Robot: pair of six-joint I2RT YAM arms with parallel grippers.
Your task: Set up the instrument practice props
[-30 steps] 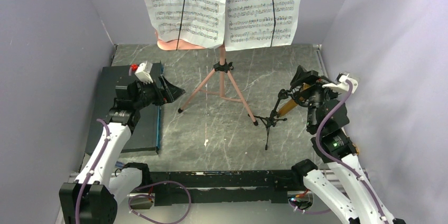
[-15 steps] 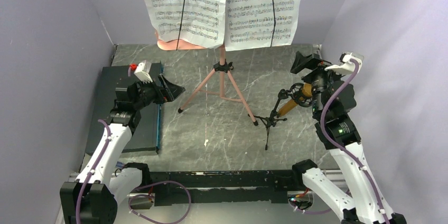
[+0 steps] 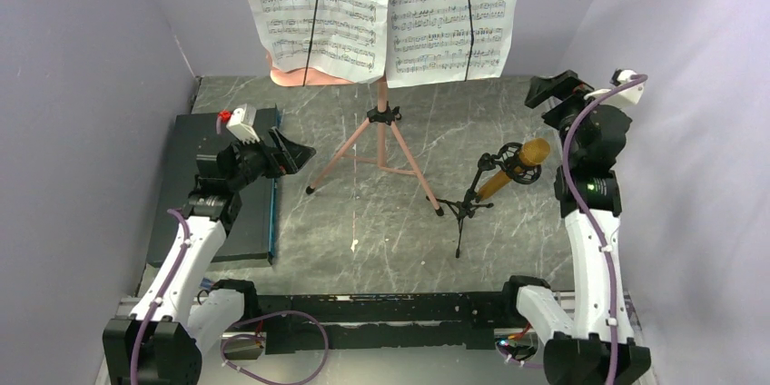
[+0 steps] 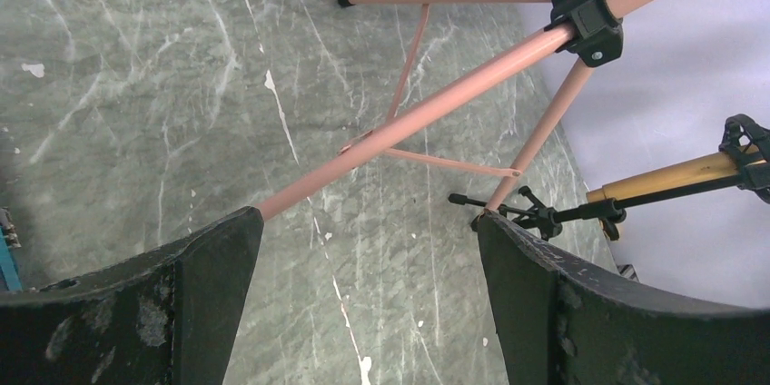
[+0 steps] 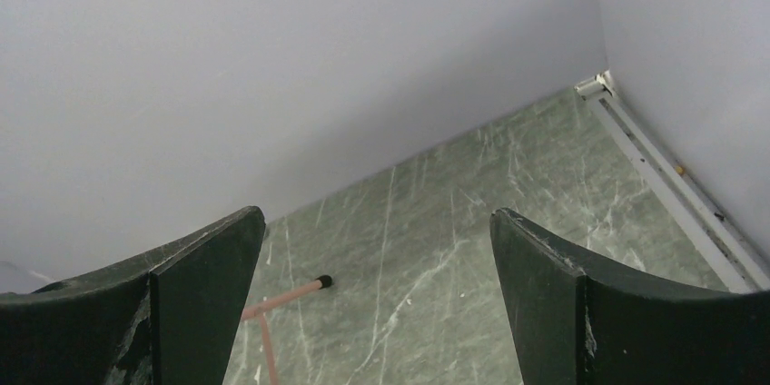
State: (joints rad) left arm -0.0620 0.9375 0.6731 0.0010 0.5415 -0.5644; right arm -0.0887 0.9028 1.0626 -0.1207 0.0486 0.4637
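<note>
From above, the left gripper (image 3: 295,151) sits just past the inner edge of the case (image 3: 186,222). Its fingers are spread and hold nothing. Ahead of them and to their right the music stand (image 3: 382,117) is upright on three legs on the table (image 3: 381,231). Its nearest foot is close to the fingertips but apart from them. Two pages (image 3: 318,4) lie side by side on its desk, each under a thin black arm. The right gripper (image 3: 547,91) is raised near the far right corner, fingers spread and empty. The mic (image 3: 516,165) rests tilted in the clip of the mic stand (image 3: 463,211), nearer the arm bases than those fingers and to their left, well apart from them. The mic stand is just beside the music stand's right front foot.

In the left wrist view both fingers (image 4: 209,294) stand wide apart with only table between them. One leg of the music stand runs from just past the left fingertip up to the black hub at the upper right. The mic stand's feet show just above the right fingertip, and the mic's gold body lies farther out on that side.

In the right wrist view the fingers (image 5: 200,303) are likewise wide apart and empty, framing table and the wall (image 5: 272,67). One pink foot of the music stand shows just off the left finger. A rail (image 5: 654,185) runs along the table edge beyond the right finger.
</note>
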